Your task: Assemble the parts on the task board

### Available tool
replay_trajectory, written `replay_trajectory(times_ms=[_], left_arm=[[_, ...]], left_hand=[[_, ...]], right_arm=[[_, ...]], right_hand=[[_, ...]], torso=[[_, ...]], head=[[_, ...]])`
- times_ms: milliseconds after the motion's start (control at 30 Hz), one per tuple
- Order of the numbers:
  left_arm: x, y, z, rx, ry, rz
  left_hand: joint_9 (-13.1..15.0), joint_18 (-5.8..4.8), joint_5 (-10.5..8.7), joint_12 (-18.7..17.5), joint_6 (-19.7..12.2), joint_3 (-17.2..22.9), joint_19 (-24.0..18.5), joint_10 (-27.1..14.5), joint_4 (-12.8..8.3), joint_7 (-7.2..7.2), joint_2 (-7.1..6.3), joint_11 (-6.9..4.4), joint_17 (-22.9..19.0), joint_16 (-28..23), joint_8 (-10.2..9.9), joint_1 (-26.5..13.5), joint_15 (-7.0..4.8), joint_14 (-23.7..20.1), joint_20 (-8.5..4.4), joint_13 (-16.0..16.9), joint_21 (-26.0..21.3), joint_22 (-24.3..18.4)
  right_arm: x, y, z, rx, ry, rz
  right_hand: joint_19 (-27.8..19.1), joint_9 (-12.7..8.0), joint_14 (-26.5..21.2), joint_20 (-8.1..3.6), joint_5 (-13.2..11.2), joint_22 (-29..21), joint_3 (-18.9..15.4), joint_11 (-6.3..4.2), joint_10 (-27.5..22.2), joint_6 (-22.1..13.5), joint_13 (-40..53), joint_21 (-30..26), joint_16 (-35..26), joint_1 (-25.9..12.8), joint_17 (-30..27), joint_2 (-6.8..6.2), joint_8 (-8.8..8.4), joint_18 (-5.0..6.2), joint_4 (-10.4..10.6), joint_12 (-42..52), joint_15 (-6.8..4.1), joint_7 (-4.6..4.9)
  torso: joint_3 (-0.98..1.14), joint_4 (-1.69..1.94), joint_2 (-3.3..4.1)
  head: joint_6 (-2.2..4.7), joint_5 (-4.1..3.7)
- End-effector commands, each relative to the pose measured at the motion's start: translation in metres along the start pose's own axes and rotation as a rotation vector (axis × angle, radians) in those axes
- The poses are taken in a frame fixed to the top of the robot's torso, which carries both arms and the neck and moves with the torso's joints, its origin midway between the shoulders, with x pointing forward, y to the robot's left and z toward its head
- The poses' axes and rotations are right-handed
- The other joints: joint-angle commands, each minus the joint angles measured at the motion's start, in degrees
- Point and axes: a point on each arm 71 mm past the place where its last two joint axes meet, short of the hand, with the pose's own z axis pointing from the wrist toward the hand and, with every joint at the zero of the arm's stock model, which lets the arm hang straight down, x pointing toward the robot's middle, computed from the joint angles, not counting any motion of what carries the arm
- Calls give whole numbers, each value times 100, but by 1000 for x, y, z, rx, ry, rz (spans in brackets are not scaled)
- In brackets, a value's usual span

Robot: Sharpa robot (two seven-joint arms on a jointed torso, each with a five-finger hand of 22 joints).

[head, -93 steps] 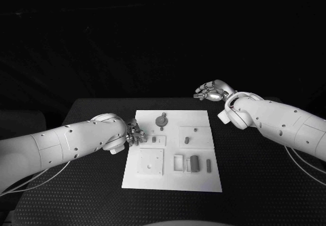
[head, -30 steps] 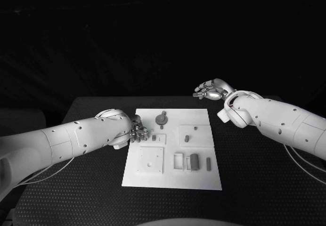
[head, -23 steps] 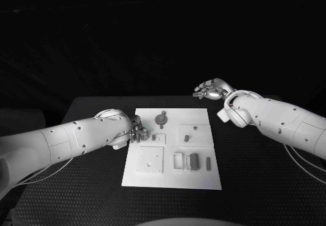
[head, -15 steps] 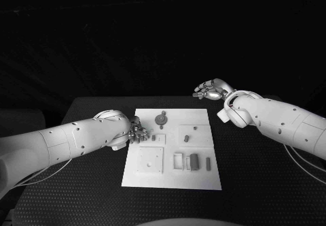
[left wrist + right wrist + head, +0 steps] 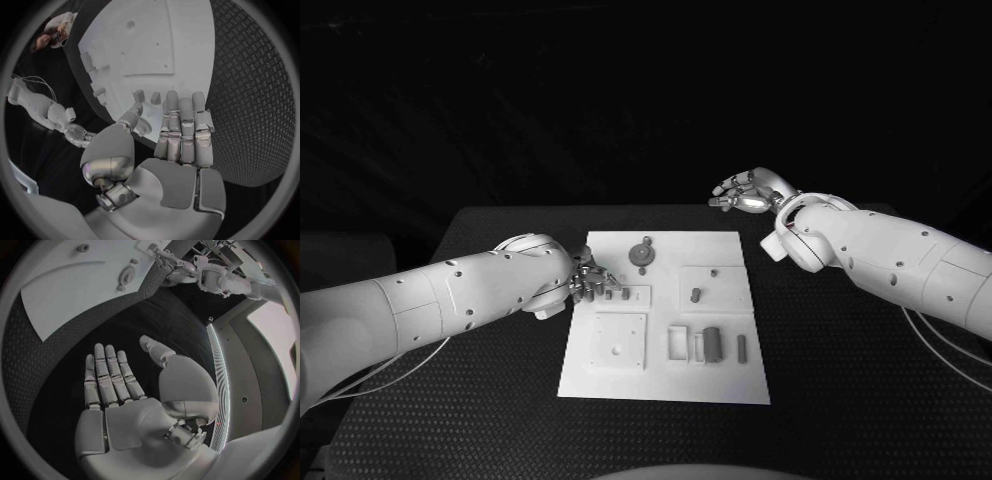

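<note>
The white board lies in the middle of the black desk, a bit below the middle of the head picture. Small grey parts sit on it. A round part is near the top of the board. A short peg stands in a square plate right of the middle. 3 long parts lie side by side in the lower right of the board.

The left hand is at the board's left edge, left of the middle of the picture. Its fingers are bent and close together, with the thumb out to the side. It holds nothing.

The right hand is up in the air in the upper right of the picture, past the far edge of the desk. Its fingers are spread flat and hold nothing.
</note>
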Motion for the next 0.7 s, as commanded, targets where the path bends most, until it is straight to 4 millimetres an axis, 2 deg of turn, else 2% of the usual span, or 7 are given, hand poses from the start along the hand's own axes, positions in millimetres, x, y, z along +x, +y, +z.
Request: replay_trajectory(times_ms=[33,167,300,333,467,567,700], left_arm=[[-3,10,-1,-21,-59,-45],[-13,15,-4,3,-131,-115],[-25,8,-5,102,-208,-238],[-27,7,-5,128,-223,-257],[-35,-8,-3,299,-291,-244],[-38,-19,-4,392,-357,-142],[-38,-34,-2,460,-402,-7]], left_hand=[[-261,-45,-17,31,-349,-49,-28,-34,-3,301,6,1,8,-22,-57,-70,-10,-27,-2,16,-24,106],[-263,-56,-12,9,-356,-40,-68,-103,-69,314,115,17,-3,-51,-47,21,6,-79,14,14,-61,99],[-264,-84,90,-316,-346,101,-589,-675,-490,425,406,172,-130,-371,2,495,298,-616,288,-155,-396,-2],[-268,-84,7,-397,-351,294,-692,-804,-508,455,370,227,-165,-454,12,697,384,-737,370,-213,-466,-42],[-261,-66,82,-627,-354,918,-1018,-1146,-563,452,199,415,-309,-736,86,1563,621,-982,600,-451,-483,-238],[-248,-37,174,-780,-334,1054,-1118,-1293,-579,357,49,507,-385,-934,144,1898,693,-1001,679,-639,-483,-395],[-262,-9,144,-1040,-275,1073,-1153,-1189,-605,263,-99,500,-457,-1348,181,2235,733,-838,729,-954,-483,-763]], right_arm=[[0,0,-1,-8,6,0],[-1,-1,-1,-6,4,-1],[-1,-1,-1,-7,5,-1],[-1,-1,-1,-7,4,-1],[0,-1,-1,-8,6,0],[1,0,0,-10,8,1],[2,1,0,-11,10,1]], right_hand=[[-37,-7,-12,-11,-25,10,-40,12,30,-38,-5,-28,-29,16,-7,15,19,-114,-8,-26,31,179],[-39,-8,-13,-11,-25,13,-40,12,31,-38,-5,-28,-29,17,-9,15,19,-115,-7,-27,31,180],[-41,-10,-13,-11,-24,14,-40,12,31,-39,-5,-28,-28,18,-10,15,20,-115,-7,-28,32,180],[-41,-10,-13,-11,-24,15,-40,12,32,-38,-5,-28,-28,18,-11,15,20,-116,-7,-29,32,180],[-42,-12,-13,-12,-24,17,-39,12,33,-38,-5,-28,-28,20,-12,16,22,-116,-7,-30,32,178],[-43,-13,-13,-12,-24,18,-39,12,33,-38,-4,-28,-28,20,-13,18,22,-116,-7,-31,32,177],[-44,-14,-13,-12,-24,20,-39,12,34,-38,-4,-28,-27,21,-15,19,23,-117,-6,-32,33,176]], torso=[[3,-2,1],[1,3,-2],[1,4,-1],[-1,1,0],[-2,-1,3],[2,-8,5],[6,-5,7]], head=[[25,-21],[44,-47],[63,-62],[85,-68],[120,-90],[144,-88],[183,-90]])
